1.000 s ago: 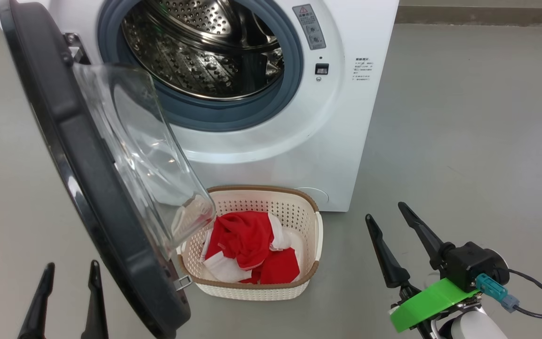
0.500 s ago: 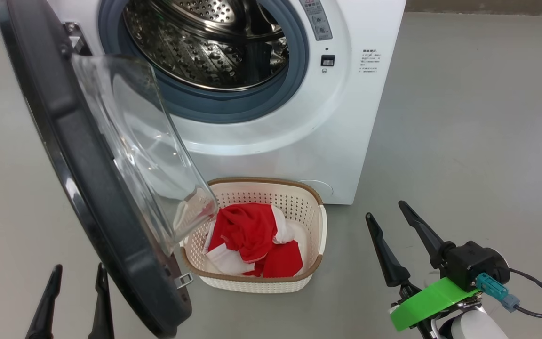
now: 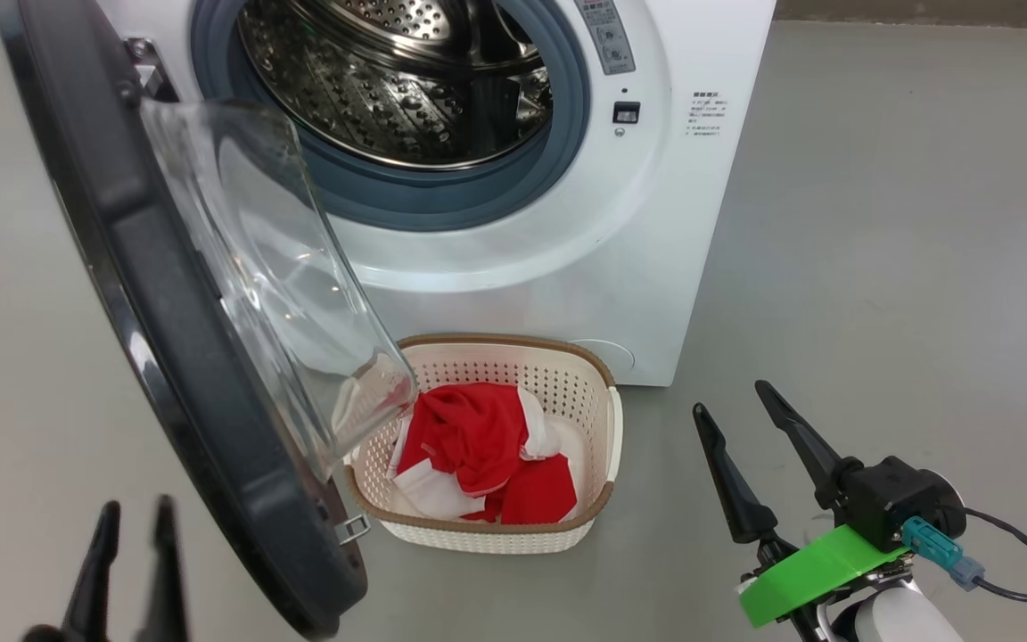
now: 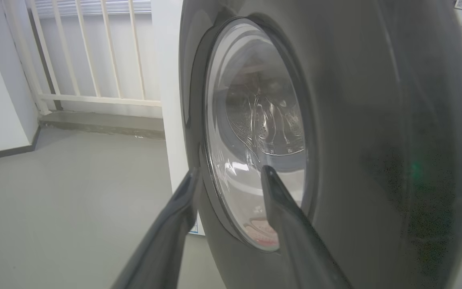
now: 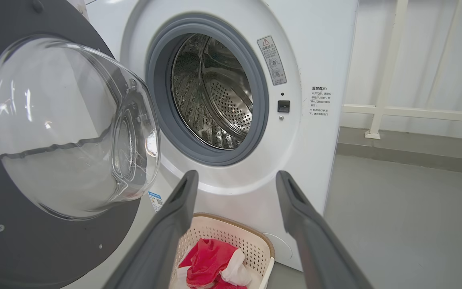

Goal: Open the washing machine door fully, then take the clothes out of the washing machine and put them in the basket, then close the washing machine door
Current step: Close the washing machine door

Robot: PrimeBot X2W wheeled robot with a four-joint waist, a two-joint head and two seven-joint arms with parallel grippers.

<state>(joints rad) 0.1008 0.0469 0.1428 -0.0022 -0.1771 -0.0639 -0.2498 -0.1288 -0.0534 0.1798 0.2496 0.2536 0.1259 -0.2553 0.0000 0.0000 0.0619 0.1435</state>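
Observation:
The washing machine [image 3: 656, 223] stands with its steel drum [image 3: 406, 80] bare. The washing machine door [image 3: 148, 294] hangs wide open to the left, its glass bowl bulging over the basket [image 3: 603, 370] on the floor below. The red and white clothes [image 3: 478, 437] lie in the basket. My left gripper [image 3: 135, 513] is low at the left, outside the door's black rim, open with nothing between its fingers. It faces the door's outer side [image 4: 375, 120]. My right gripper [image 3: 731, 400] hovers open to the right of the basket, pointing at the machine [image 5: 319, 52], with the clothes [image 5: 207, 261] down to its left.
Grey floor [image 3: 906, 223] spreads to the right of the machine and to the left of the door. A white railing [image 5: 415, 112] and a low step run behind. A cable [image 3: 1022, 553] trails from my right wrist.
My left gripper's fingers have drawn closer together. The picture shifted a little as the camera moved; the door, basket and right gripper stay as they were.

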